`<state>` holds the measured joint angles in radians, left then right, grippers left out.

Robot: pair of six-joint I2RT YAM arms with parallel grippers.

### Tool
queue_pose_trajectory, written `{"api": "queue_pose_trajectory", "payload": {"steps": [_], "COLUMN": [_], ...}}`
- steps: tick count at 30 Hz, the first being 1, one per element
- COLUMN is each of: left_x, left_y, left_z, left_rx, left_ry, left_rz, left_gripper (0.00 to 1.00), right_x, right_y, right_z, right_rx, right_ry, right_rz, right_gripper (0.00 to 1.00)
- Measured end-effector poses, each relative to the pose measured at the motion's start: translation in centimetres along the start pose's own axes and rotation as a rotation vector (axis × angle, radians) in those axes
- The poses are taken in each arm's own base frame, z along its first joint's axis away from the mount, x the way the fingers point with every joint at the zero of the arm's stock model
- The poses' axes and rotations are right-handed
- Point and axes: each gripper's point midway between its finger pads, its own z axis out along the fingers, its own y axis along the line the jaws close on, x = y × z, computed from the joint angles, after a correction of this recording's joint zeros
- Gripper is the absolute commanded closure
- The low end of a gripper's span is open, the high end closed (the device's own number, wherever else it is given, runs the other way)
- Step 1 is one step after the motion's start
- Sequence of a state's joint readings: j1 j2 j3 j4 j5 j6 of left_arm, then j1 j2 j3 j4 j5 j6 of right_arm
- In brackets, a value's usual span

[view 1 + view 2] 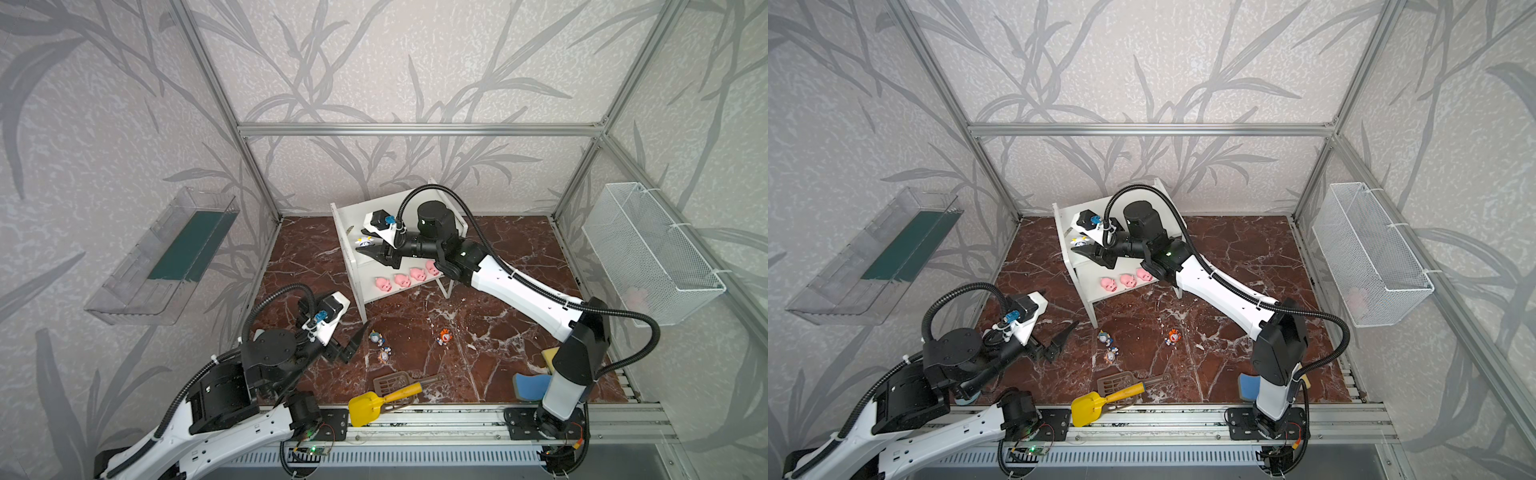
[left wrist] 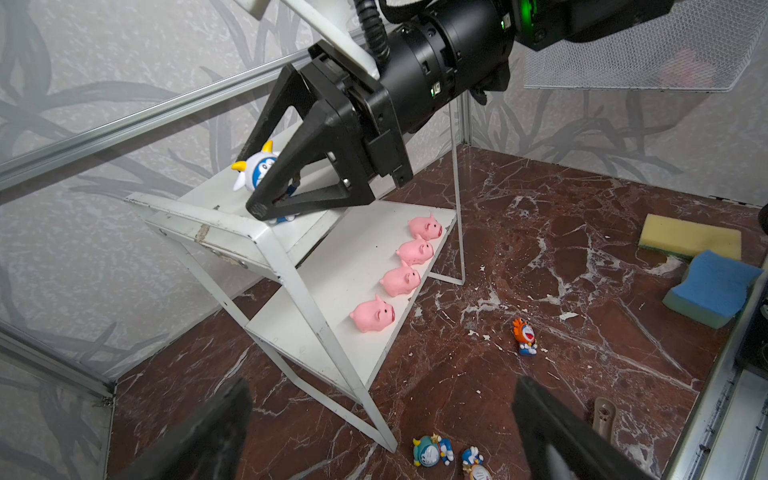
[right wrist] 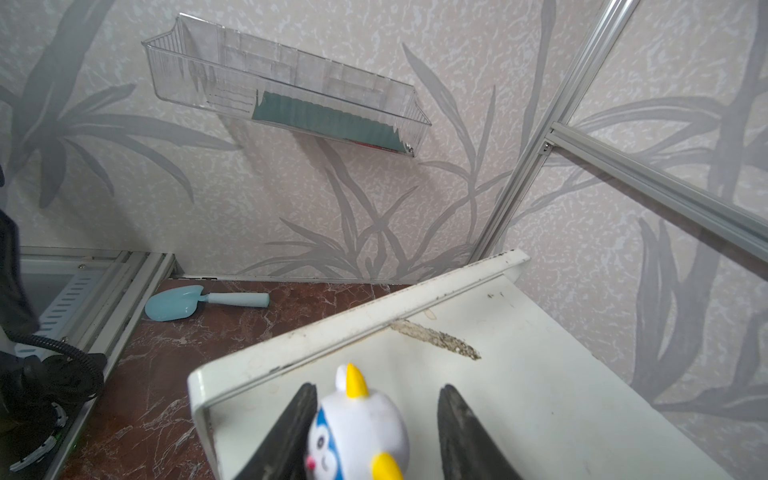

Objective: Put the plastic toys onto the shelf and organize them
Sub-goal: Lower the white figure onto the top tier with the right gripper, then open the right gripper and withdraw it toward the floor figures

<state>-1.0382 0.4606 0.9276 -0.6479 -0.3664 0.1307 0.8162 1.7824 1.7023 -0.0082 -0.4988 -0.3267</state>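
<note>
**Right hand** (image 3: 376,395): released. The fingers stand partway apart around the white-capped figurine (image 3: 361,432). One finger touches its head and the other stands clear of it. The figurine rests on the upper board of the shelf (image 3: 540,374), near the side panel (image 3: 353,320). It appears upright, but its feet are hidden. The fingers point toward that panel, so the exit path is judged to be straight back along them. A sideways move would likely tip the toy.

**Left hand** (image 1: 349,347): released, fingers at full spread and holding nothing. It sits high over the table (image 1: 498,249), just in front of the shelf's front leg. The teal-capped figurine (image 1: 376,336) and brown-capped figurine (image 1: 384,355) lie on the table below it. The orange-capped figurine (image 1: 444,336) lies farther toward the middle. The left hand is the nearer one for all three.

**Lower board:** four pigs (image 2: 372,316) stand in a row along the front edge.

**View differences:** only the right wrist view shows the gap at the free finger. The left wrist view shows all four pigs. In a top view the right arm (image 1: 1204,282) hides the fourth.
</note>
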Motion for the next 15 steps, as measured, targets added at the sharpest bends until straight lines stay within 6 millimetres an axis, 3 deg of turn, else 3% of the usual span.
{"api": "queue_pose_trajectory", "payload": {"steps": [15], "left_x": [0.00], "left_y": [-0.15], "left_z": [0.56], "left_rx": [0.004], "left_ry": [0.010], "left_rz": [-0.006], "left_gripper": [0.01], "right_x": [0.41], "right_y": [0.01], "right_z": [-1.08], "right_rx": [-0.007], "right_ry": [0.013], "right_rz": [0.001], "right_gripper": [0.52]}}
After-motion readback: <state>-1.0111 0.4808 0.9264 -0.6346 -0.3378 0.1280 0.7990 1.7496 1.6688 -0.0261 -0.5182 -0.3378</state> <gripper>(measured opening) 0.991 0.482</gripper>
